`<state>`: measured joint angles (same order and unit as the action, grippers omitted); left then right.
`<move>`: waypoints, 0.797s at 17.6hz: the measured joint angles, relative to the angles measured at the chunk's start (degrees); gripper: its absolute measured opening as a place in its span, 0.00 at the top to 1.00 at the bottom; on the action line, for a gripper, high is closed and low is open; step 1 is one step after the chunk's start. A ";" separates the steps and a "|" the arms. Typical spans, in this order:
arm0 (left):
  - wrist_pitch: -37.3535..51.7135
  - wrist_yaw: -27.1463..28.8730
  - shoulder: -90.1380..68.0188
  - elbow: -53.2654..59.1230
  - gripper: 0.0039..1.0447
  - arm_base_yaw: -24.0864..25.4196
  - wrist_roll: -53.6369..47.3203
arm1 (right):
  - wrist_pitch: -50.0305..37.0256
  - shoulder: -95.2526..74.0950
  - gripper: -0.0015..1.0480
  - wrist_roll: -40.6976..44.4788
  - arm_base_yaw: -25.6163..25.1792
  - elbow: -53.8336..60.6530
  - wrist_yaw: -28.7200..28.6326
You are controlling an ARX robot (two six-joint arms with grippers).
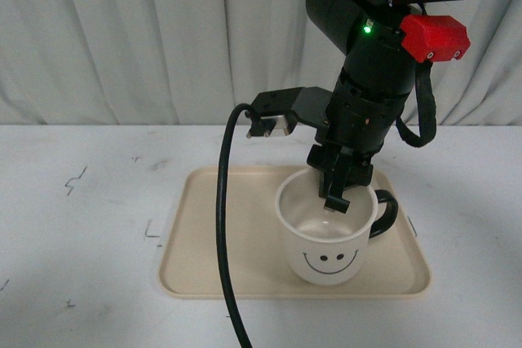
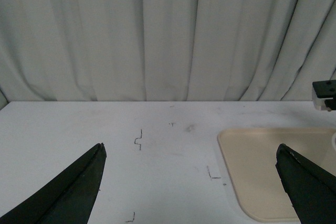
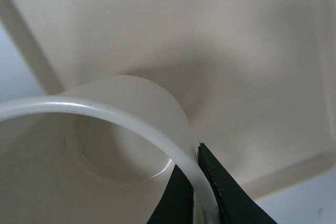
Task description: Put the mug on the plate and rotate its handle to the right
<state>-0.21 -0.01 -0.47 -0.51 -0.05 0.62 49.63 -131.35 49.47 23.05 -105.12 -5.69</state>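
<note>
The cream-white mug (image 1: 326,242) stands upright on the beige plate (image 1: 212,238), smiley face toward the camera. Its dark handle (image 1: 387,213) points right. My right gripper (image 1: 336,193) comes down from above and is shut on the mug's far rim, one finger inside the cup and one outside. In the right wrist view the white rim of the mug (image 3: 131,119) runs between the two dark fingers of my right gripper (image 3: 195,153), with the plate (image 3: 236,51) behind it. My left gripper (image 2: 191,153) hangs open over the table, left of the plate (image 2: 262,166), holding nothing.
A black cable (image 1: 224,242) loops from the right arm down across the plate's left part to the front edge of the view. The white table (image 1: 81,226) carries small pen marks. A pleated white curtain (image 1: 163,30) closes off the back.
</note>
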 joint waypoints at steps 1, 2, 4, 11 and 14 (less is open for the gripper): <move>0.00 0.02 0.00 0.00 0.06 0.00 0.00 | 1.97 -1.09 0.97 2.14 0.24 -1.66 -1.22; 0.00 0.02 0.00 0.02 0.06 0.00 0.00 | 2.84 -1.84 0.97 3.45 0.26 -2.86 -1.92; 0.00 0.02 0.00 0.00 0.06 0.00 0.00 | 6.43 -4.28 0.97 6.75 0.66 -8.20 -4.92; 0.00 0.02 0.00 0.02 0.06 0.00 0.00 | 12.66 -12.24 0.97 13.44 0.59 -18.53 -4.17; 0.00 0.02 0.00 0.00 0.06 0.00 0.00 | 13.29 -13.86 0.97 14.73 0.59 -20.83 -3.56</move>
<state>-0.21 0.01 -0.47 -0.51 -0.05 0.62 62.92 -145.21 64.20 23.64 -125.95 -9.26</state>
